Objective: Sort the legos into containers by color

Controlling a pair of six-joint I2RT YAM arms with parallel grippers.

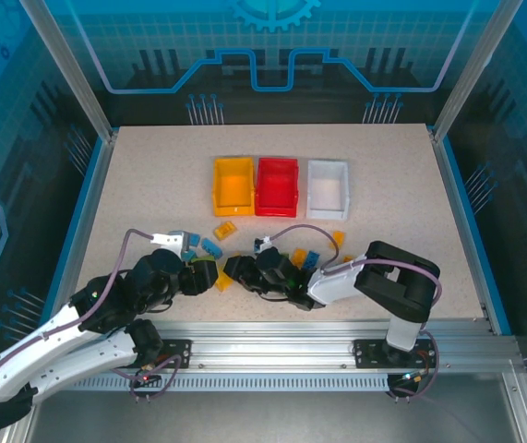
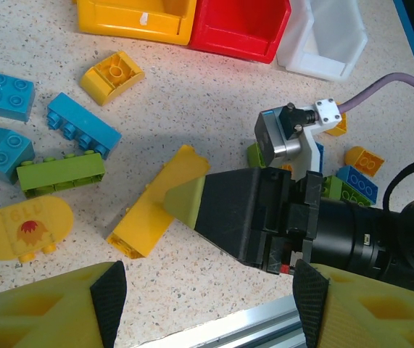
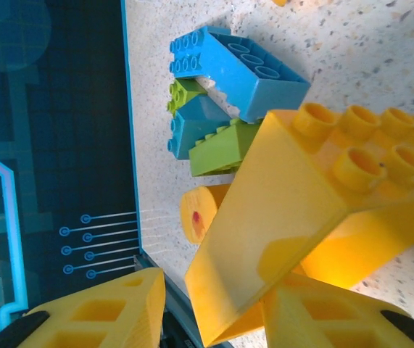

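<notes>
looking down from above, you have both arms reaching in over the near middle of the worktop (image 1: 152, 185), with the left gripper (image 1: 206, 274) and the right gripper (image 1: 237, 269) nose to nose. between them the long yellow brick (image 1: 223, 281) lies on the worktop.

your right gripper (image 2: 192, 205) has its jaws set around one end of the long yellow brick (image 2: 152, 212). from the right wrist you see the brick resting against one finger (image 3: 337, 322), while a thin gap shows beside the other finger (image 3: 98, 312), so it is not pinched.

your left gripper (image 2: 208, 304) hangs spread wide just to the left of the brick, with nothing between its pads (image 2: 109, 297).

left of the long brick sit a green brick (image 2: 60, 172), a blue brick (image 2: 83, 125) and a rounded yellow piece (image 2: 24, 228). a small yellow sloped brick (image 2: 112, 75) lies farther off. a small heap of blue, green and orange bricks (image 2: 355, 183) sits to the right of the right gripper.

at the far middle of the worktop stand the yellow-orange bin (image 1: 218, 185), the red bin (image 1: 276, 210) and the white bin (image 1: 328, 214), side by side.
</notes>
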